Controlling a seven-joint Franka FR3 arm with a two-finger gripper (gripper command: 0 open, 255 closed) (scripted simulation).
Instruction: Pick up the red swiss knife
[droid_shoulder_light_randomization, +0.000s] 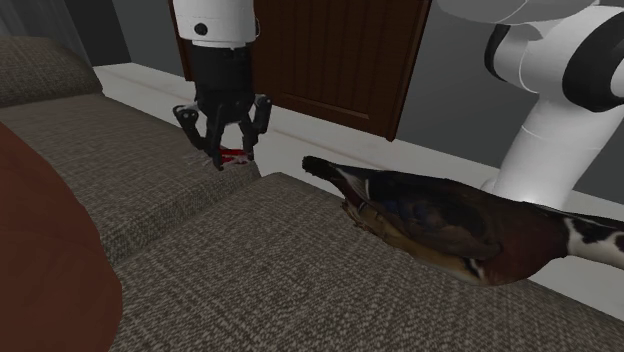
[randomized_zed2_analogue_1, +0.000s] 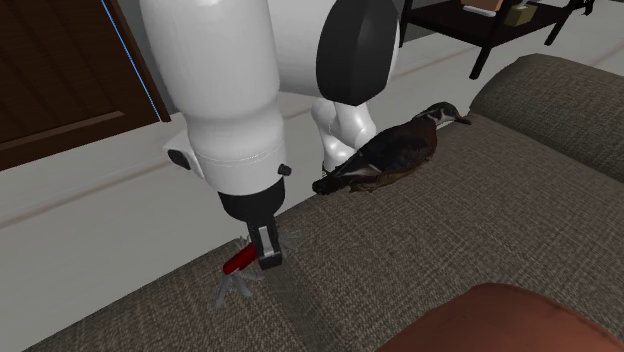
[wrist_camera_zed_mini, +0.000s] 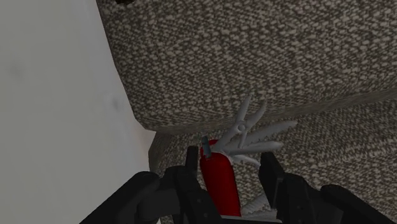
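Note:
The red swiss knife (wrist_camera_zed_mini: 219, 181) lies at the edge of a grey-brown woven sofa seat (wrist_camera_zed_mini: 267, 57), its grey blades fanned out beyond the red handle. My black gripper (wrist_camera_zed_mini: 230, 168) is down around it with the fingers apart. One finger sits right beside the handle; a gap and some blades separate the other finger from it. In the shoulder view the gripper (droid_shoulder_light_randomization: 233, 158) points straight down at the knife (droid_shoulder_light_randomization: 236, 155) on the sofa's far edge. From the second exterior view, the knife (randomized_zed2_analogue_1: 238, 262) rests on the seat beside the gripper (randomized_zed2_analogue_1: 262, 255).
A dark brown duck figure (droid_shoulder_light_randomization: 440, 220) lies on the same seat edge toward the shoulder view's right, near the arm (droid_shoulder_light_randomization: 560, 100). A reddish-brown cushion (droid_shoulder_light_randomization: 40, 260) is at the lower left. Pale floor (wrist_camera_zed_mini: 57, 95) drops off just past the knife. A dark door (droid_shoulder_light_randomization: 340, 50) stands behind.

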